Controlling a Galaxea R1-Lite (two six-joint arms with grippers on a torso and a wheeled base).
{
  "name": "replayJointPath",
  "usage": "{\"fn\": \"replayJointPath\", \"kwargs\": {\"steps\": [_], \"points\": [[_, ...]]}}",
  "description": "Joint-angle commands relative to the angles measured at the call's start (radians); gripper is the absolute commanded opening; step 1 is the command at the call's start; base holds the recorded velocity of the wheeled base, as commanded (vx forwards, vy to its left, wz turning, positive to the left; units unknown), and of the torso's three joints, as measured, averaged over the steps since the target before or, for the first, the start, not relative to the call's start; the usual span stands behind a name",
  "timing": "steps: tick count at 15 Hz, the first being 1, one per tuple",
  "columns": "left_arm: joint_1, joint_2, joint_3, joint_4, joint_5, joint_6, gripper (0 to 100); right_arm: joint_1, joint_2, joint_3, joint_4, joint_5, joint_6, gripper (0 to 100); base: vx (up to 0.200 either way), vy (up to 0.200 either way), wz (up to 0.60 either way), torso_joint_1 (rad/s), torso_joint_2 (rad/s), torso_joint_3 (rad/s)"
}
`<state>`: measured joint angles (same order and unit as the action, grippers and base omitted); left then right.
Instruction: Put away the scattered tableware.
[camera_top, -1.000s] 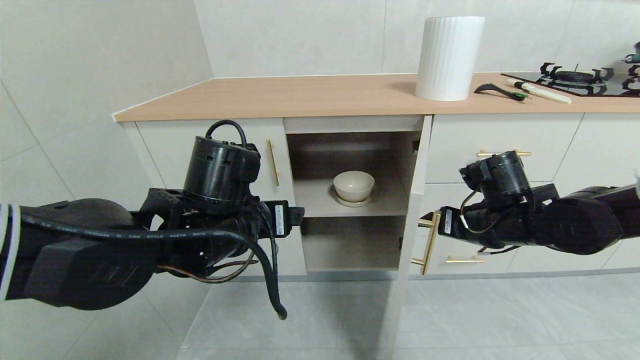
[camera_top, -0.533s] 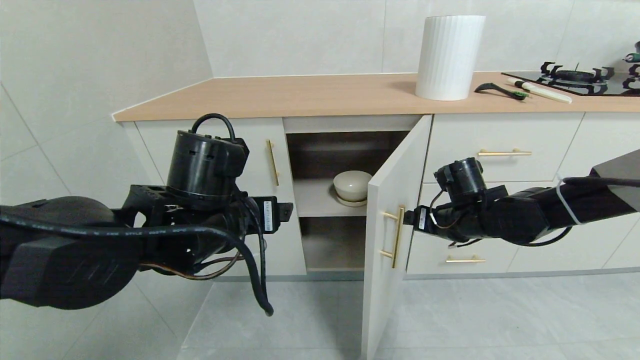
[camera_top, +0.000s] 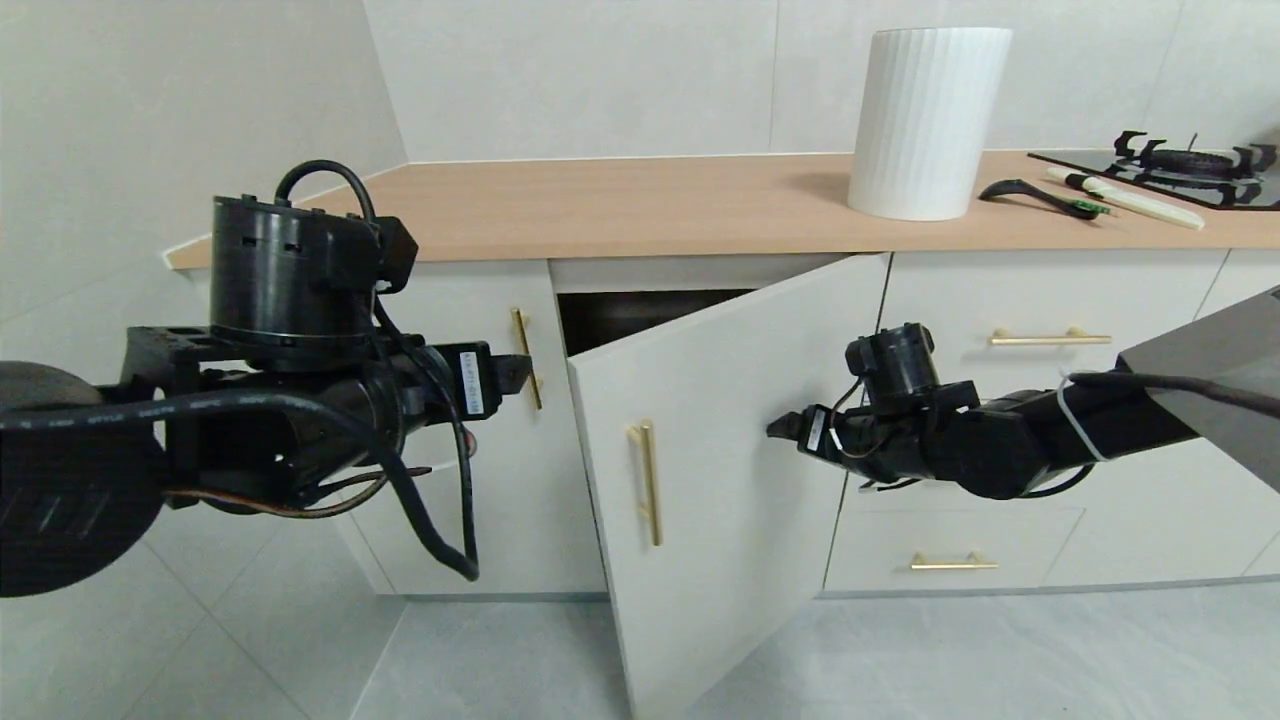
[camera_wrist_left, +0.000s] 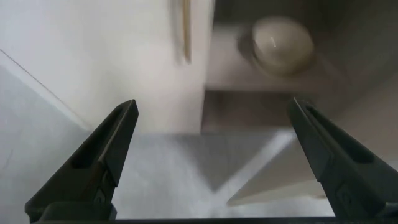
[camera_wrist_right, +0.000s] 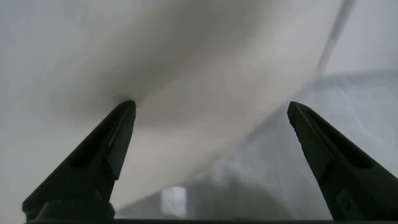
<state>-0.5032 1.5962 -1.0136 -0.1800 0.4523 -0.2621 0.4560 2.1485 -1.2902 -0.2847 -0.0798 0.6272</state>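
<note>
Right claw (camera_top: 785, 428) touches the door's (camera_top: 720, 400) outer face, past its handle (camera_top: 648, 483); left claw (camera_top: 515, 372) hangs by the left door's handle.

Left wrist view: claw spread, bowl (camera_wrist_left: 283, 38) on the shelf (camera_wrist_left: 227, 68) behind the door.

Right wrist view: claw spread, facing the door.

Bowl looks stowed; the door stands half shut.

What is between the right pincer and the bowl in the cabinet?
The cabinet door, in the head view: the right pincer faces its outside; the bowl sits inside.
</note>
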Motion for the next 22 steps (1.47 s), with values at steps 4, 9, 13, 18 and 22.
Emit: {"fn": "replayJointPath", "kwargs": {"steps": [4, 9, 13, 18, 22], "points": [[0.011, -0.053, -0.002, -0.001, 0.0, 0.004, 100, 0.003, 0.082, -0.089, -0.067, -0.009, 0.163, 100, 0.0, 0.0, 0.0, 0.0, 0.0, 0.0], [0.011, -0.055, -0.002, -0.004, 0.0, 0.003, 100, 0.0, 0.102, -0.138, -0.068, -0.023, 0.244, 100, 0.0, 0.0, 0.0, 0.0, 0.0, 0.0], [0.011, -0.056, -0.002, -0.004, 0.0, 0.003, 100, -0.005, 0.14, -0.195, -0.068, -0.103, 0.264, 100, 0.0, 0.0, 0.0, 0.0, 0.0, 0.0], [0.011, -0.055, -0.002, -0.004, 0.0, 0.003, 100, -0.025, 0.16, -0.218, -0.087, -0.129, 0.273, 100, 0.0, 0.0, 0.0, 0.0, 0.0, 0.0], [0.011, -0.053, 0.0, -0.004, 0.0, 0.003, 100, -0.039, 0.194, -0.262, -0.088, -0.167, 0.273, 100, 0.0, 0.0, 0.0, 0.0, 0.0, 0.0]]}}
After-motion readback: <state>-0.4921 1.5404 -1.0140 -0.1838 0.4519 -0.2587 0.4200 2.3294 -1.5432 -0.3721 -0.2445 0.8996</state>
